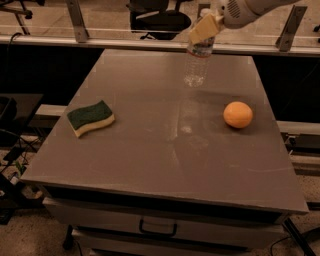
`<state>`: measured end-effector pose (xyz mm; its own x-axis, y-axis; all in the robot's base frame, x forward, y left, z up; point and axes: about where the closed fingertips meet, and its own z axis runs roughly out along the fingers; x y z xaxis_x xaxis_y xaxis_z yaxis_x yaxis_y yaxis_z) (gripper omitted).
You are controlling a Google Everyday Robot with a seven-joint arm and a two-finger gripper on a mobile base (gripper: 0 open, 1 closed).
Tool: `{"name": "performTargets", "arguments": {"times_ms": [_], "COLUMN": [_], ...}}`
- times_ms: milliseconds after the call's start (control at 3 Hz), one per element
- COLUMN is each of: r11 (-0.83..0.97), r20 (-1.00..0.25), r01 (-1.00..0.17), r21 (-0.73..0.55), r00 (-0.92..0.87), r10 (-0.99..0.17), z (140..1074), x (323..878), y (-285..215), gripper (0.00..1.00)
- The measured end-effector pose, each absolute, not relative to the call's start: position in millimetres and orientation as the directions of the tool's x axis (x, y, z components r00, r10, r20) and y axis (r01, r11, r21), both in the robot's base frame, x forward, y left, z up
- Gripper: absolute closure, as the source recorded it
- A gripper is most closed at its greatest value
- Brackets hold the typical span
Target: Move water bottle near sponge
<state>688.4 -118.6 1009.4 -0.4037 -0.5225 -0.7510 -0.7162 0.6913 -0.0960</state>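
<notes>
Okay, the water bottle (196, 67) stands upright close to the far edge of the worktop (150, 165), a bit right of that edge's middle. Its clear ribbed body is visible, its cap hidden. The gripper (204, 29) reaches in from the upper right, over the far edge, and is clamped on the bottle's top; its pale yellowish fingers (201, 31) cover the neck. A white arm section (245, 10) runs off the top right of the view. Cannot tell whether the bottle's base touches the surface or hangs just above it.

The sponge (91, 117) lies flat near the left edge, roughly halfway between the front and far edges — dark green side up, pale yellow base showing along its near side. It is well apart from the bottle, with bare grey surface between them.

A round orange fruit (238, 114) sits toward the right edge, about level with the sponge front-to-back. It is nearer to the bottle than the sponge is and touches nothing else. Faint smudges (187, 132) mark the worktop's middle, between sponge and fruit.

Under the front edge is a drawer front (100, 220) with a dark handle (158, 231). Behind the far edge runs a pale rail (100, 42) with slanted metal struts (77, 20) — a dark office chair (160, 20) beyond it. Cables (15, 165) lie on the floor off the left edge.
</notes>
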Motion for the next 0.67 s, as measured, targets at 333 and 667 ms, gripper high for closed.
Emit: {"name": "performTargets", "arguments": {"times_ms": [333, 667], "r11": [0.69, 0.693], "r20": [-0.742, -0.726], "r01": [-0.72, -0.718], "r21": [-0.08, -0.063], "r00": [-0.419, -0.444], "r10": [-0.524, -0.526], "z": [1002, 990], "x": [667, 652], "y": [-133, -146], "gripper": [1.0, 1.0]}}
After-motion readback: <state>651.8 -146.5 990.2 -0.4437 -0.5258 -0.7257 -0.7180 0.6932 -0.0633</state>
